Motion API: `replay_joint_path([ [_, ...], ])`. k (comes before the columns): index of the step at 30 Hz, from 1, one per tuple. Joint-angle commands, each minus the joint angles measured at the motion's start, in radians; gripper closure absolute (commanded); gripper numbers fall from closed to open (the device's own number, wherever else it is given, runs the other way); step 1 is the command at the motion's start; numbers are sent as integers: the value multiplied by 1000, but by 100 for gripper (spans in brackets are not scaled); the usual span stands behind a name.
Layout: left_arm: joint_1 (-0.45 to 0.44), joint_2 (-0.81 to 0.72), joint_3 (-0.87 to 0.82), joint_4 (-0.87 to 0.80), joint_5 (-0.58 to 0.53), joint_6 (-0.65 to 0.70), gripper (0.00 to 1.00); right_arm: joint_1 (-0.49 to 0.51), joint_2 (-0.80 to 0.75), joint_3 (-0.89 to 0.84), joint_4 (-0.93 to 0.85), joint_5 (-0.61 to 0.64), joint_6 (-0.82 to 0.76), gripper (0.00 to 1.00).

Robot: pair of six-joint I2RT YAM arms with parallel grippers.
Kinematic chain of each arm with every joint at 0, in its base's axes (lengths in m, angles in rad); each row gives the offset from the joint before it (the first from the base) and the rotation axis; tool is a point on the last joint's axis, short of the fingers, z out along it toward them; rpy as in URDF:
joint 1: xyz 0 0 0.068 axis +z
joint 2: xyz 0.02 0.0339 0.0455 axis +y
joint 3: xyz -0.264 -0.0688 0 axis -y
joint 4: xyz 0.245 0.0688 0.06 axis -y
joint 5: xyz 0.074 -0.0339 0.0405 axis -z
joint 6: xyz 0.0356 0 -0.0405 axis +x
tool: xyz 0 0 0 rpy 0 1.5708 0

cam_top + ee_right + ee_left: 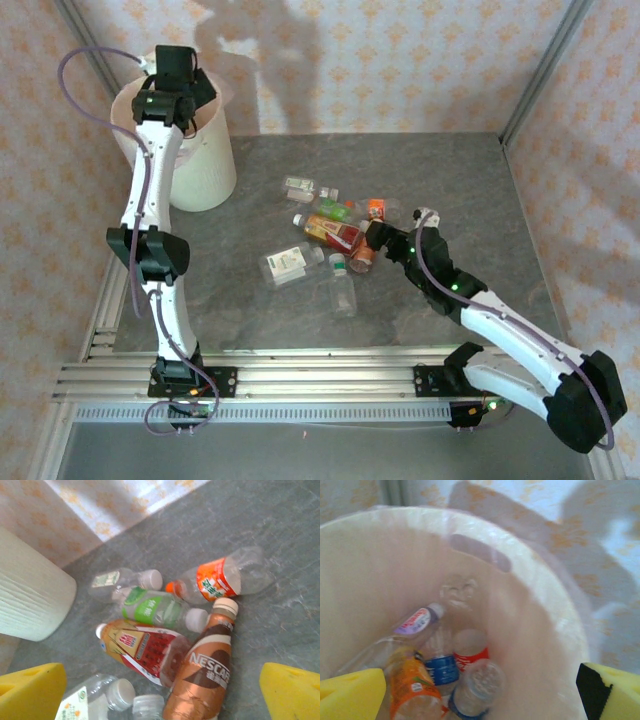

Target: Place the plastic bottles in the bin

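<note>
The left gripper [178,72] hangs over the large cream-white round bin [205,165] at the far left. Its jaws are wide apart and empty, and several bottles lie inside the bin. The other small clear plastic bottles [325,235] lie heaped mid-worktop [450,180], mostly to the left of the right gripper [380,240], the nearer arm, whose jaws are spread. A brown Nescafé bottle [205,672] lies between its yellow pads [290,690], long axis crosswise to their gap.

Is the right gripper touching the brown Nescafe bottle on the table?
Apart. In the right wrist view the Nescafe bottle lies between the yellow fingers of the open right gripper, with a gap to each.
</note>
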Motion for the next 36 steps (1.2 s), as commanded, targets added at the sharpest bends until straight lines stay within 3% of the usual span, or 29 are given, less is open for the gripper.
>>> replay_joint_path([
  [1, -45, -96, -54, 65, 58, 44, 0, -5, 48, 76, -124, 2, -19, 1],
  [6, -111, -225, -201, 116, 148, 55, 0, -24, 150, 128, -210, -8, 49, 1],
  [11, -147, -418, -478, 235, 264, 66, 0, -32, 344, 232, -306, -190, 42, 4],
  [17, -147, -563, -645, 263, 186, 87, 0, -3, 515, 324, -392, -186, 23, 15],
  [24, -147, -600, -677, 237, 142, 105, 0, 0, 620, 321, -356, -182, 51, 18],
  [29, -147, -584, -668, 240, 205, 85, 0, -1, 673, 297, -300, -113, 45, 26],
  [36, -148, -562, -654, 235, 246, 72, 0, -1, 689, 272, -199, -41, -97, 27],
])
